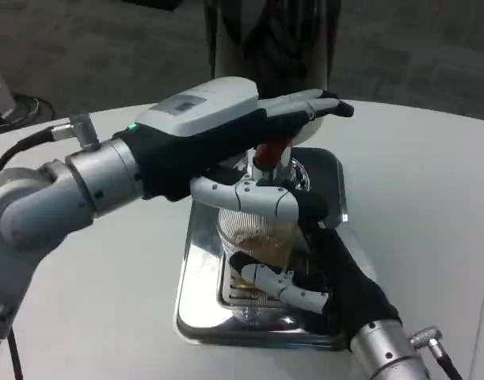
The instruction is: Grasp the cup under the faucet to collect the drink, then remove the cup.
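We see the cup (pixel 253 237) standing upright on the metal tray (pixel 196 261), its long axis vertical and its mouth turned up toward the faucet (pixel 271 152). The cup is clear with ribbed walls, and a brownish drink lies in its lower part. It sits directly below the faucet, which has a red part at the top.

Our right hand (pixel 305 269) comes from the lower right and reaches open around the cup, not yet holding it: the white and black finger across its upper part is our left thumb, and the right hand's fingers are near its lower part.

Our left hand (pixel 226 127) reaches from the left over the cup, with the fingers stretched out above the faucet top. We cannot tell if they press on it or hold anything.

The tray rests on the white table (pixel 416 190). On the back of the left hand there is a small grey label, but its writing is too small to read.
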Robot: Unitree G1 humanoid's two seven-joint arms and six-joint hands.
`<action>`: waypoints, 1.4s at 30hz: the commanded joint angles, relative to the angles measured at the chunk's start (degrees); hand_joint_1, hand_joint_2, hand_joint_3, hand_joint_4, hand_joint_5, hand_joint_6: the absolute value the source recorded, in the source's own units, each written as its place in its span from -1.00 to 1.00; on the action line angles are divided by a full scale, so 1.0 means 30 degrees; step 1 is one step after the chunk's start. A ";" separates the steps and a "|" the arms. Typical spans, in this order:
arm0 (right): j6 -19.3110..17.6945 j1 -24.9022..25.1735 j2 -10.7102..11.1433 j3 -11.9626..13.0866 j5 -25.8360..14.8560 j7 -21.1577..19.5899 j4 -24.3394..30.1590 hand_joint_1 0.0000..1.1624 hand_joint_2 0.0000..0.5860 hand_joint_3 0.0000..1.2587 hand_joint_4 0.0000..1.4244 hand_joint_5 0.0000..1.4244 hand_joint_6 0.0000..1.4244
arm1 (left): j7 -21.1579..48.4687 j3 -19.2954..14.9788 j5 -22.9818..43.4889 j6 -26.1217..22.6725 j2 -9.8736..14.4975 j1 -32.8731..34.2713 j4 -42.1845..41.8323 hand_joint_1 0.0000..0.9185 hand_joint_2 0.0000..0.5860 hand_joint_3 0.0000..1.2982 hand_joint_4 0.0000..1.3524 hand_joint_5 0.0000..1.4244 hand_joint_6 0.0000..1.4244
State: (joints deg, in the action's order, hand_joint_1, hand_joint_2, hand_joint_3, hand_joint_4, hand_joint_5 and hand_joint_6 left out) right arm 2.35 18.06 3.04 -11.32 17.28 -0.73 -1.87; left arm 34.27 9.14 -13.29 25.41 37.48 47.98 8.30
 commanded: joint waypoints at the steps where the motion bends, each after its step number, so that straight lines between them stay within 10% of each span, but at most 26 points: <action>1: -0.0504 0.0161 -0.0248 -0.0102 0.0100 -0.0451 -0.0183 0.14 -0.29 -1.00 -0.97 -0.95 -0.82 | 0.0699 0.0472 -0.0461 -0.0070 0.0254 -0.0200 -0.0085 -1.00 -0.63 -0.82 -0.97 -0.85 -0.63; 42: -0.1406 0.1115 -0.2778 -0.1145 0.1980 -0.5310 -0.4172 0.21 -0.29 -0.85 -0.82 -0.83 -0.80 | 0.1219 0.0293 -0.0448 -0.0530 0.0969 -0.0449 -0.0722 -1.00 -0.59 -0.80 -0.96 -0.85 -0.62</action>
State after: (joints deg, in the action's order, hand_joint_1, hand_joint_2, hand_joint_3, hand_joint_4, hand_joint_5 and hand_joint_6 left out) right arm -2.19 21.66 -4.33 -14.16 22.38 -15.54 -12.99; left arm 35.95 9.11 -13.81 24.11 39.50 47.93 6.02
